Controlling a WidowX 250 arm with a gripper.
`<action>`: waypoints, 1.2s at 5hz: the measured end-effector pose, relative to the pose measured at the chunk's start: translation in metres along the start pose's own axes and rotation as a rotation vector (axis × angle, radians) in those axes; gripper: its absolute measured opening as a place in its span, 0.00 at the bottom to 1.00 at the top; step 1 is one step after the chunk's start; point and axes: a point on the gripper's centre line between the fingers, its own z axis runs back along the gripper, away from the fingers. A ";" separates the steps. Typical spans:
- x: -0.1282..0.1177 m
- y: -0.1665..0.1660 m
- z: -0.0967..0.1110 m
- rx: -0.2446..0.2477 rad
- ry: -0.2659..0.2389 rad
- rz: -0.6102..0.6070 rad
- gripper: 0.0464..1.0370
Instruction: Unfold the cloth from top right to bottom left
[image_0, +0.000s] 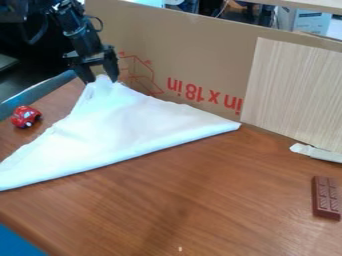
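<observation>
The white cloth (133, 125) lies folded into a large triangle on the brown table, its long folded edge toward the camera. One corner reaches the lower left edge of the view, another points right near the cardboard. At the upper left, the black gripper (100, 79) hangs over the cloth's top corner. Its two fingers stand apart, with the bunched white tip low between them.
A red toy car (26, 116) sits left of the cloth. Cardboard (194, 60) and a wood-grain panel (294, 90) stand along the back. A chocolate-bar toy (326, 198) lies at the right on the table (200, 200), below a pale strip (316, 152).
</observation>
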 end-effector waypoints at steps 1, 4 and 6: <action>-0.001 0.000 -0.003 -0.003 0.000 -0.002 0.94; -0.003 -0.003 -0.006 -0.027 -0.002 -0.023 0.14; -0.035 -0.031 0.029 -0.090 -0.025 -0.192 0.01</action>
